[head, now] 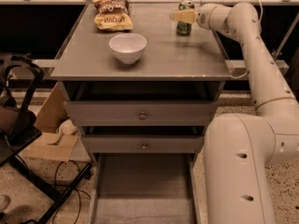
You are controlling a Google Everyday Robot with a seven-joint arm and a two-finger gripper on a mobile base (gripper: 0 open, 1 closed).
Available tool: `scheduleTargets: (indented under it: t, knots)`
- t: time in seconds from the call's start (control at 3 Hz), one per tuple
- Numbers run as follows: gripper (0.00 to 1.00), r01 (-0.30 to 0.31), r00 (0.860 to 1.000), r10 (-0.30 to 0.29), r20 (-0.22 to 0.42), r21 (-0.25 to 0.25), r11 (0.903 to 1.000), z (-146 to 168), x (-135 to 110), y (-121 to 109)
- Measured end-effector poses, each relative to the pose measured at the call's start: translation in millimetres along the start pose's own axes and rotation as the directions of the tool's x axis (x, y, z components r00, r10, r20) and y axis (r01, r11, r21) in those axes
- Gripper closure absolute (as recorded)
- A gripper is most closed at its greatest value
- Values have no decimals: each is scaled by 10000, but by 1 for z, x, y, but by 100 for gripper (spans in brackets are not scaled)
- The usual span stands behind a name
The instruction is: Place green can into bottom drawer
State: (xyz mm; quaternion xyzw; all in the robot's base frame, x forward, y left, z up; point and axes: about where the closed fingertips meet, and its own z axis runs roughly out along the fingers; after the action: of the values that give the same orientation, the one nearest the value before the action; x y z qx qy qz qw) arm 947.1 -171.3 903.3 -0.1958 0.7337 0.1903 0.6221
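Observation:
The green can [184, 26] stands upright at the back right of the grey cabinet top [187, 59]. My gripper [179, 16] reaches in from the right and sits at the can's upper part, its pale fingers [185, 16] across the can's front. The can rests on the top. The bottom drawer [142, 190] is pulled out at the foot of the cabinet, a flat grey tray with nothing in it. The arm runs from the lower right up to the can.
A white bowl [127, 47] stands mid-left on the top. A chip bag [111, 13] lies at the back left. Two upper drawers with round knobs [142, 116] are shut. A cardboard box [51, 129] and a black chair frame [23, 125] stand left of the cabinet.

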Motion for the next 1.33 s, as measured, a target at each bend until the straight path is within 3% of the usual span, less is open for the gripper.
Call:
scheduleTargets:
  t: [0.33, 1.33]
  knots:
    - [20, -348, 9994, 348, 28, -106, 9993, 22, 12, 7]
    - [91, -248, 9997, 248, -11, -146, 9996, 22, 11, 9]
